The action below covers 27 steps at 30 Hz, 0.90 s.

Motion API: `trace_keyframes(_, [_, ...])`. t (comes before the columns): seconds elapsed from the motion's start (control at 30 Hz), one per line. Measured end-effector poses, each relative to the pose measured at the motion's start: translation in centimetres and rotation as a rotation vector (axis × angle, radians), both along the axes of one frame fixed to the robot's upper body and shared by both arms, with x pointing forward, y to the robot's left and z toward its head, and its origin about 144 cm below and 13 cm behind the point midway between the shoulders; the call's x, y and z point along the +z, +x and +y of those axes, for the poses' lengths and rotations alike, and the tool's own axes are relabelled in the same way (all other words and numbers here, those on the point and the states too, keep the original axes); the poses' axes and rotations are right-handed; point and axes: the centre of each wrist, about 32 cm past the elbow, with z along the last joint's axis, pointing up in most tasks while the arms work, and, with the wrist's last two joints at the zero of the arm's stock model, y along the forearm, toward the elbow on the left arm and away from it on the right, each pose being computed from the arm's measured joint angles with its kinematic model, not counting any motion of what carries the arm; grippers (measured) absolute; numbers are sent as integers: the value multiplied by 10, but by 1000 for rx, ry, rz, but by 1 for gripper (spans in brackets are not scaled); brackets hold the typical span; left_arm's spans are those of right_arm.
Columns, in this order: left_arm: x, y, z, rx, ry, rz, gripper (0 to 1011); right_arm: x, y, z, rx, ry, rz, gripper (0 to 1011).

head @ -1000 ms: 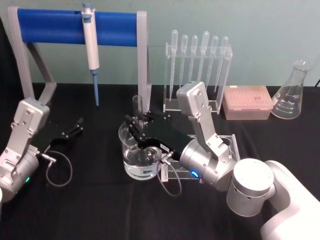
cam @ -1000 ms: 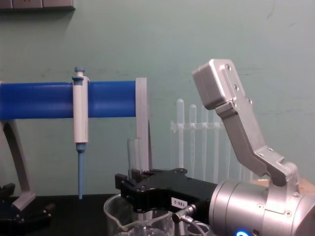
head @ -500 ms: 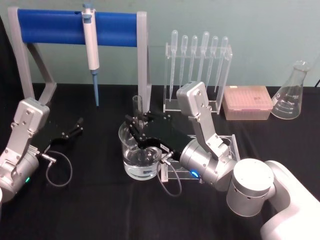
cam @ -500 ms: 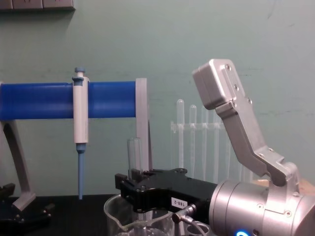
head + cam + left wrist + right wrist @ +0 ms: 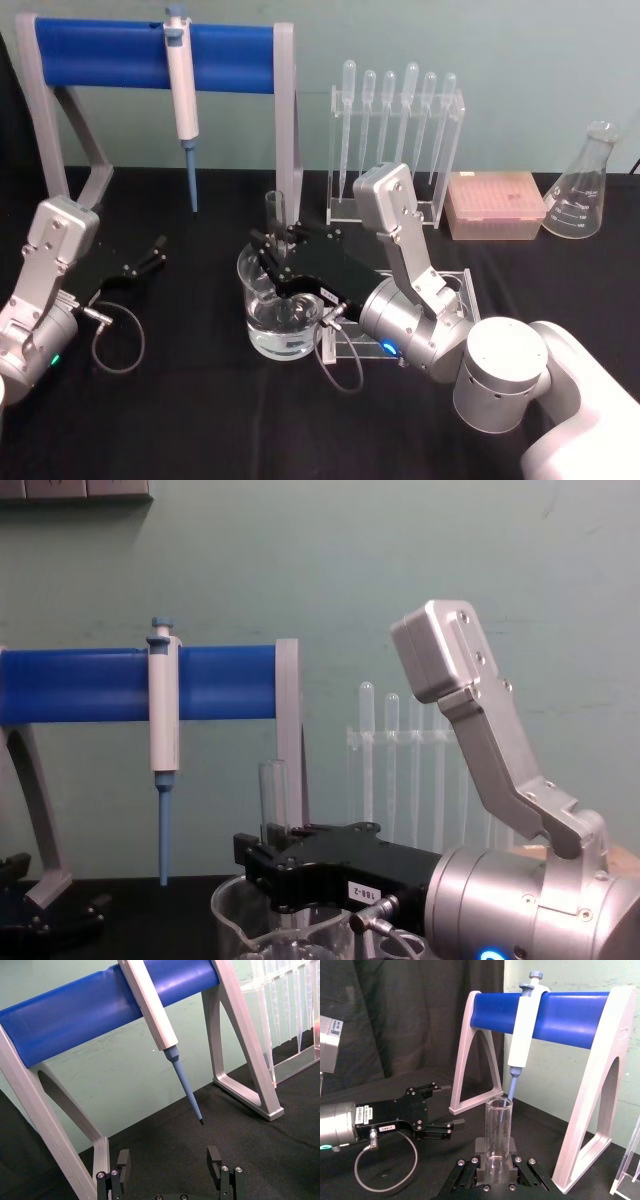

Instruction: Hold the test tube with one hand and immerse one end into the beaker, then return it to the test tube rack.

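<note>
Two jaws of the right gripper [image 5: 272,243] clench the test tube [image 5: 273,208] upright, dipping its end into the beaker [image 5: 268,338] beneath; left gripper [image 5: 152,252] waits aside, spread.

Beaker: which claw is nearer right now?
Right. The right claw hangs directly over the beaker, shut on the upright test tube. The left claw is open, well off to its left.

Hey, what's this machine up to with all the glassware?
The right gripper is clamped on a test tube, holding it upright over the beaker. The tube's lower end points down into the beaker, but the gripper hides how deep it goes. The left gripper hovers open and idle above the table, off to the left.
</note>
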Motion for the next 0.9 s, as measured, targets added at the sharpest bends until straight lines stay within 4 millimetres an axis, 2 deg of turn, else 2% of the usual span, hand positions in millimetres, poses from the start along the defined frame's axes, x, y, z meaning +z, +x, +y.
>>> trace_keyframes(0.9, [0,0,0,0,0,0,1000,0,0,0,0,0,0,225])
